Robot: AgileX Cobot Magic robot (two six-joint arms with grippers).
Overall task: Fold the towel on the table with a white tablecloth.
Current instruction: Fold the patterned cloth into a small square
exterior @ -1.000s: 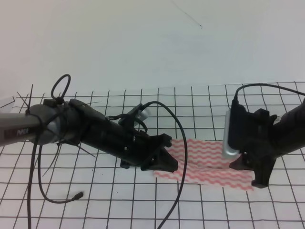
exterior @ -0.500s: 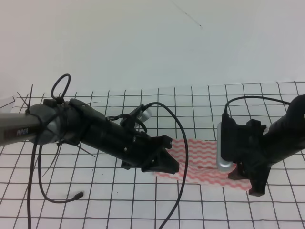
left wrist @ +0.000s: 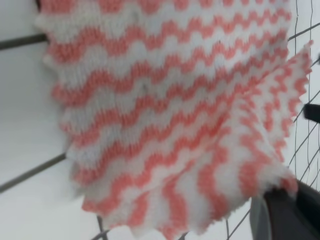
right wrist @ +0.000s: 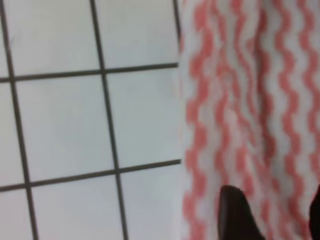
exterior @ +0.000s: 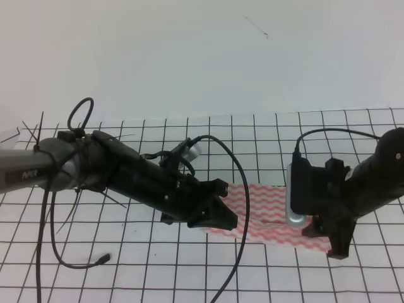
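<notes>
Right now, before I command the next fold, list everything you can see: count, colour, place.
Pink-and-white wavy-striped thin towel: one, on the table between both arms, its near corner lifted in the left wrist view.
White grid-printed tablecloth table: one, black lines, fills the lower scene.
Plain white wall: one, behind the table.
Loose black cables: several, hanging from the left arm.
Left claw: black, at the towel's left edge.
Right claw: black, at the towel's right end.
</notes>
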